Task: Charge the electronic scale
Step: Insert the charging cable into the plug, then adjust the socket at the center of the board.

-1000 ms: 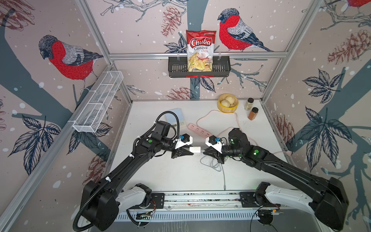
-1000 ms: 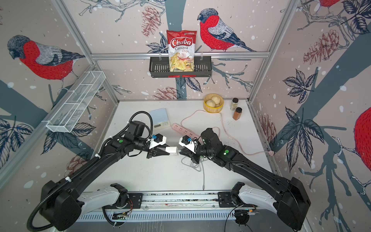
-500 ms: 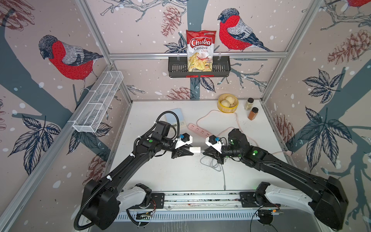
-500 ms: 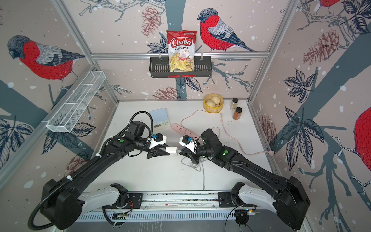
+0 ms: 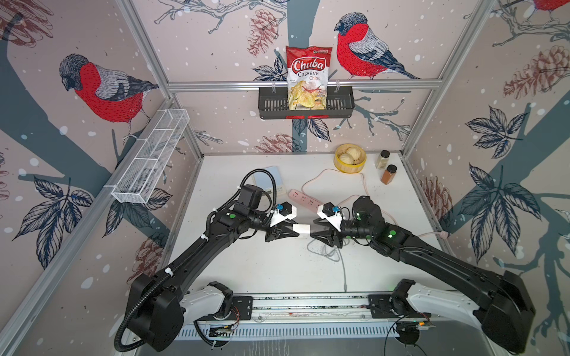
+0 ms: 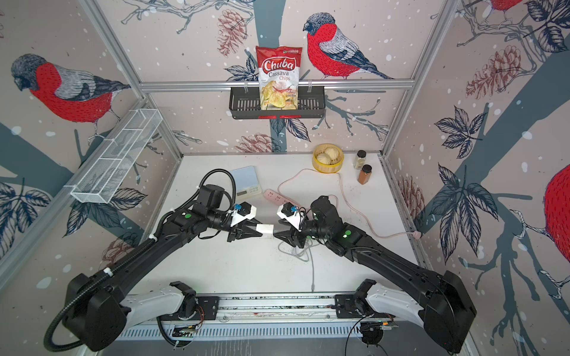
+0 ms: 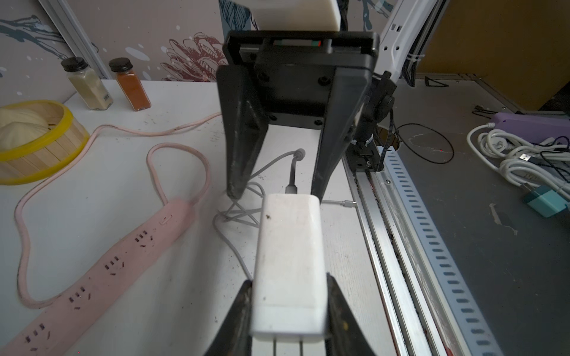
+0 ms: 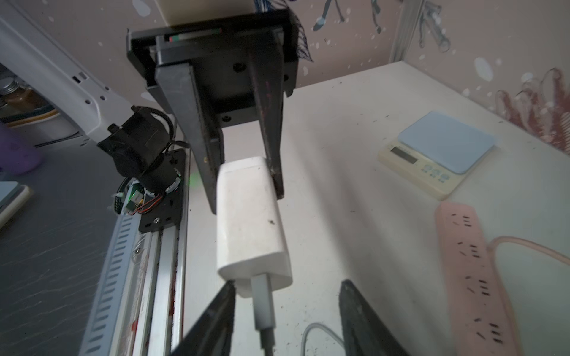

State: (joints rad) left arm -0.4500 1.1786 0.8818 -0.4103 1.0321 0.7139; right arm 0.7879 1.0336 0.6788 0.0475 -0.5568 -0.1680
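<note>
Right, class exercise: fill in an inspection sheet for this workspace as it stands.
Surface: white table, dark specks.
Job's things: electronic scale at the back, no cable seen in it; charger held aloft.
Clutter: bun steamer, two spice jars.
Grippers: left gripper shut on charger; right gripper open around the plug.
Cables: USB cable plugged into charger, coiled on table; pink power strip, cord runs to right wall.
Surroundings: chips bag in black basket; wire rack on side wall.

Both top views: high at near edge, looking down over whole surface point(image 5: 277, 271). Wrist cams: close behind left claw point(image 7: 288, 280) and right claw point(image 8: 288, 283), facing each other, sharing the charger point(image 7: 290, 246).
</note>
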